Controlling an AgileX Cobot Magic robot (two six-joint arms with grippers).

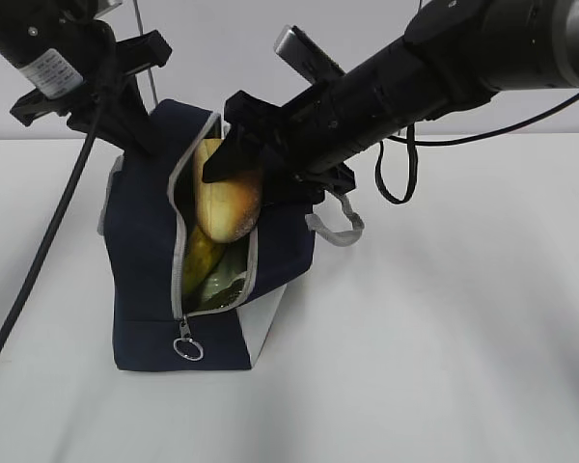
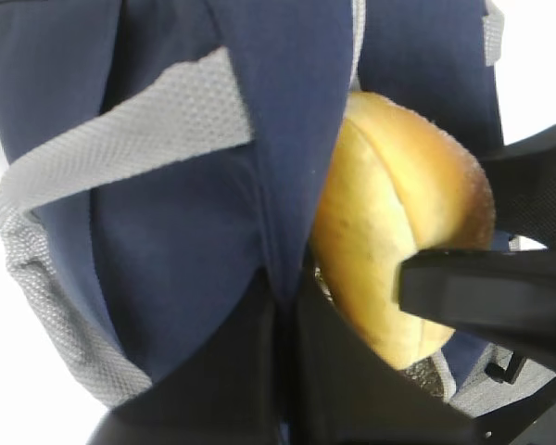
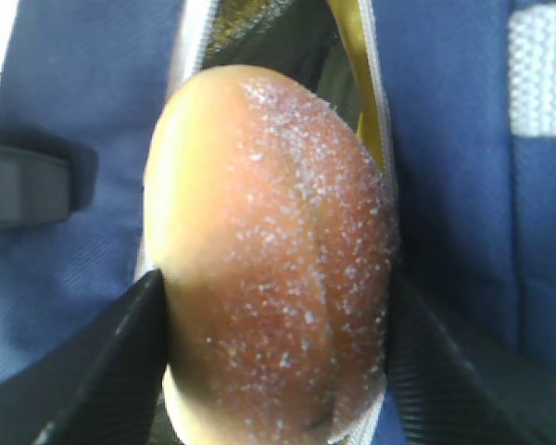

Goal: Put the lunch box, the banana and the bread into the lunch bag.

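The navy lunch bag [image 1: 145,270] stands on the white table with its zipper open. My right gripper [image 1: 236,159] is shut on the golden-brown bread [image 1: 227,198] and holds it in the bag's opening, partly inside. The right wrist view shows the bread [image 3: 278,260] between both fingers over the opening. Below it inside the bag lie the yellow-green banana [image 1: 201,260] and the green-lidded lunch box [image 1: 222,280]. My left gripper [image 1: 140,130] is shut on a fold of the bag's upper edge [image 2: 287,306] and holds the opening wide.
The metal ring zip pull [image 1: 188,347] hangs at the bag's lower front. A grey strap handle [image 1: 343,227] sticks out on the right under my right arm. A black cable [image 1: 396,183] loops below that arm. White table [image 1: 444,338] surrounds the bag.
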